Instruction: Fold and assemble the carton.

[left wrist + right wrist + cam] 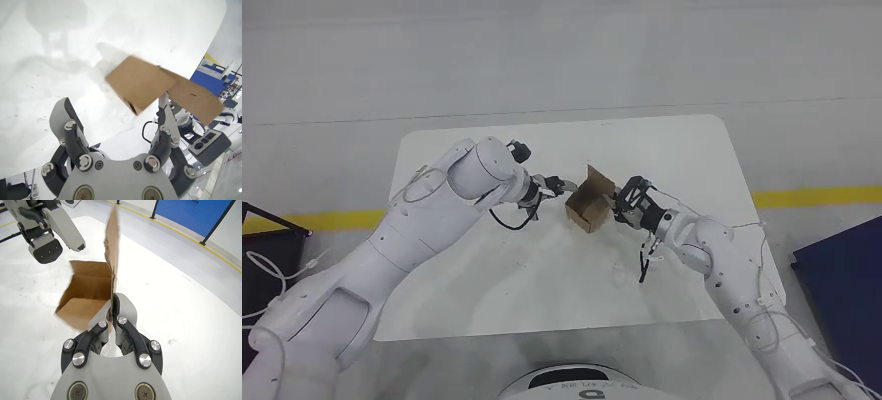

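A small brown cardboard carton [589, 206] stands near the middle of the white table [682, 160], partly formed, its mouth open and one long flap [112, 247] sticking up. My right gripper [112, 306] is shut on the carton wall below that flap, at the carton's right side [627, 203]. My left gripper [564, 185] is open just left of the carton, not touching it. In the left wrist view the carton [143, 83] sits a short way beyond the spread fingers [70, 109]. The left gripper [64, 244] also hangs above the carton's far rim in the right wrist view.
Yellow floor tape [817, 197] runs behind the table's sides. A blue panel [191, 215] stands off the table beyond the far edge. A dark blue object [847, 270] lies on the floor at the right. The table around the carton is bare.
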`<state>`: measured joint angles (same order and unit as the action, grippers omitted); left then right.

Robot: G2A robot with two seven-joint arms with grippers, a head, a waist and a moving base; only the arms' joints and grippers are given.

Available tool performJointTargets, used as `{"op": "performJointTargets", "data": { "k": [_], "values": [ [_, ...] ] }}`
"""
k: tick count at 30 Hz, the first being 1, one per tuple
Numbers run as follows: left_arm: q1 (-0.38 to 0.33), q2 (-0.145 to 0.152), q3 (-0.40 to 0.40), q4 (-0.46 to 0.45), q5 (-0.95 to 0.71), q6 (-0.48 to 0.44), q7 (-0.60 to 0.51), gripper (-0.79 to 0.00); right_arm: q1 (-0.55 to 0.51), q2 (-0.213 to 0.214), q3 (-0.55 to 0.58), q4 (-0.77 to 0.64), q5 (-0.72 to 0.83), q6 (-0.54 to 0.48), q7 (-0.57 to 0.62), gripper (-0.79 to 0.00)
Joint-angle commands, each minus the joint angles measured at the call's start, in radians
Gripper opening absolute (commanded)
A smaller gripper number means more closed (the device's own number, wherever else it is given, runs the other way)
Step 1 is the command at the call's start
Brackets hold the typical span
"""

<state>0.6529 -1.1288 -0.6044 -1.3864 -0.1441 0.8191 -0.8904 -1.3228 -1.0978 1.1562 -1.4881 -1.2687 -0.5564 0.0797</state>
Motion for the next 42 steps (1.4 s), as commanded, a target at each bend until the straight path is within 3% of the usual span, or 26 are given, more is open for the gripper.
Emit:
{"op": "performJointTargets", "data": {
  "k": [1,5,13,19,21,22,23,25,27,32,38,39,40,42],
  "values": [
    [0.019,0.008,-0.022,-0.007,-0.008,-0.005,0.007,0.000,-0.002,0.003,0.010,-0.012,-0.002,-0.021,0.010,-0.785],
    [0.064,0.029,-0.065,-0.033,-0.008,-0.011,0.014,0.000,-0.005,0.012,0.027,-0.044,-0.012,-0.088,0.030,-0.785],
    [0.147,0.063,-0.134,-0.098,-0.008,-0.024,0.022,0.000,0.075,0.029,0.005,-0.010,-0.023,-0.456,-0.005,-0.785],
    [0.183,0.074,-0.153,-0.136,-0.004,-0.021,0.029,0.000,0.181,0.043,-0.076,0.075,-0.026,-0.456,-0.065,-0.785],
    [0.190,0.076,-0.157,-0.144,-0.004,-0.017,0.030,0.000,0.213,0.047,-0.097,0.088,-0.050,-0.456,-0.081,-0.720],
    [0.193,0.076,-0.158,-0.148,-0.004,-0.016,0.031,0.000,0.226,0.050,-0.107,0.090,-0.070,-0.456,-0.082,-0.637],
    [0.196,0.077,-0.160,-0.151,-0.003,-0.014,0.031,0.000,0.233,0.052,-0.117,0.087,-0.085,-0.456,-0.086,-0.471],
    [0.200,0.078,-0.162,-0.157,-0.002,-0.009,0.032,0.000,0.241,0.057,-0.121,0.085,-0.101,-0.456,-0.094,-0.068],
    [0.205,0.079,-0.164,-0.161,-0.004,-0.009,0.034,0.000,0.235,0.060,-0.103,0.077,-0.097,-0.435,-0.104,0.000],
    [0.226,0.075,-0.158,-0.154,-0.022,-0.035,0.051,0.000,0.143,0.069,-0.028,-0.001,-0.029,-0.273,-0.130,-0.015],
    [0.244,0.064,-0.139,-0.126,-0.041,-0.072,0.075,0.000,-0.037,0.081,0.033,-0.132,0.094,-0.122,0.008,-0.200],
    [0.244,0.063,-0.134,-0.121,-0.039,-0.076,0.075,0.000,-0.062,0.082,0.041,-0.150,0.125,-0.097,0.051,-0.252],
    [0.244,0.061,-0.130,-0.117,-0.038,-0.080,0.073,0.000,-0.083,0.084,0.048,-0.173,0.153,-0.078,0.091,-0.366],
    [0.240,0.059,-0.122,-0.108,-0.032,-0.082,0.069,0.000,-0.121,0.087,0.056,-0.211,0.200,-0.062,0.163,-0.409]
  ]
}}
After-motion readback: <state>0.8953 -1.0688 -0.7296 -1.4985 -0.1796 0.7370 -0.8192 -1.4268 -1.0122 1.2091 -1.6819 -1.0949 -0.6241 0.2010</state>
